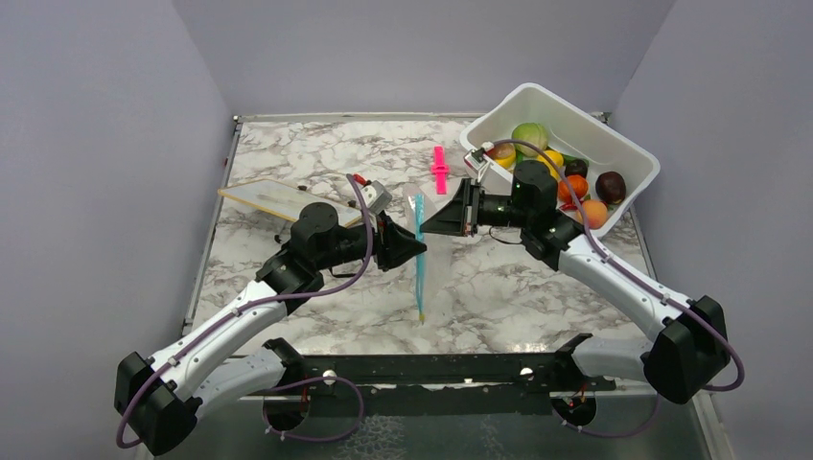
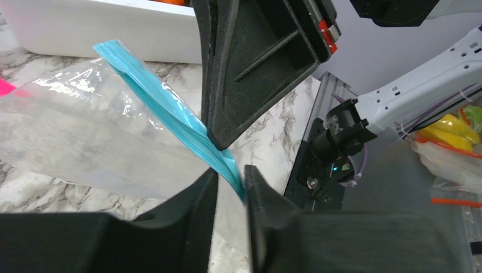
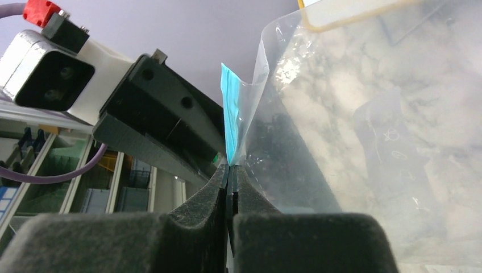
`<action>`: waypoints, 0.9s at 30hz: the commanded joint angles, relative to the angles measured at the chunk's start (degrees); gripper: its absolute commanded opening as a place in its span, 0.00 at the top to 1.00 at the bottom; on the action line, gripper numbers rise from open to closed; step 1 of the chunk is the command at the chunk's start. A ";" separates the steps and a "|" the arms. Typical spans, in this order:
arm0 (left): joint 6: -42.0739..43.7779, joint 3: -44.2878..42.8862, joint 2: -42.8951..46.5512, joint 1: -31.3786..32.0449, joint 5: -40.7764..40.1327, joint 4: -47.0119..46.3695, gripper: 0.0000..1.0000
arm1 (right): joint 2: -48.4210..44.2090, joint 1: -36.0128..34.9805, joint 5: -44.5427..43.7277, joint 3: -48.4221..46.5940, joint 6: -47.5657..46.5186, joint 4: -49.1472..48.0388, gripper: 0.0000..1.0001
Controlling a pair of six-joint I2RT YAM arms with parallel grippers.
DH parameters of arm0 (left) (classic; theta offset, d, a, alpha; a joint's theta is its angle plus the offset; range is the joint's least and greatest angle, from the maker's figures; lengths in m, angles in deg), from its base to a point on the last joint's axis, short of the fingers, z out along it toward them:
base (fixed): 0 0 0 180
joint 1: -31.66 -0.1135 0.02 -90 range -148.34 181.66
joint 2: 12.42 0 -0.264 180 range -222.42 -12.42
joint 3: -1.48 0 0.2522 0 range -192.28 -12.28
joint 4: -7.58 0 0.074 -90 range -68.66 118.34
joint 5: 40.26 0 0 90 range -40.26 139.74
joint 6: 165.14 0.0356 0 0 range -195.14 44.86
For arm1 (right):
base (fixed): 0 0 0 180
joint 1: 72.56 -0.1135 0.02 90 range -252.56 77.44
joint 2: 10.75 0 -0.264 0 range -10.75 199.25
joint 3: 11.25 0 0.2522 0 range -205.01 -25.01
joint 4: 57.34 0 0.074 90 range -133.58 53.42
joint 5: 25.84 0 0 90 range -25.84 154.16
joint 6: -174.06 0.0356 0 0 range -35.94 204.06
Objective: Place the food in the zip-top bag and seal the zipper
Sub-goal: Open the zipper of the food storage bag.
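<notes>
Pinching the zipper [image 3: 229, 122] of the bag [image 3: 364, 136], my right pincer [image 3: 229, 173] is closed tight, its two fingers pressed together on the blue strip with no gap showing. My left pincer [image 2: 232, 181] meets it tip to tip from the other side. Its fingers stand only a narrow way apart, with the same blue strip running down between them and lying against one of them. I cannot tell whether it truly grips the strip or only brackets it. From above, the zipper runs as a thin blue line from far to near over the middle of the marbled surface [image 1: 316, 153], and the clear sheet of the bag spreads out on my right side of it. No piece shows inside the bag. The food [image 1: 530, 137] sits in the white tub [image 1: 585, 123] at the far right, with green, yellow, orange, red and dark brown pieces heaped together. A pink clip [image 1: 439, 170] lies just beyond the bag, and a pale board [image 1: 278, 199] lies on the left.
</notes>
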 commanded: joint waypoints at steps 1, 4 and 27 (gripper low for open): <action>0.53 -1.64 0.36 0.31 1.17 2.56 0.65 | -1.94 -0.23 3.15 0.41 -2.64 -3.91 0.99; 1.83 -2.53 0.77 0.29 1.24 5.85 0.58 | -3.19 -0.23 3.04 1.12 -3.14 -4.01 0.99; -3.35 5.49 4.23 0.28 15.19 -9.37 1.00 | -5.95 -0.23 4.21 2.46 -0.76 -7.02 0.99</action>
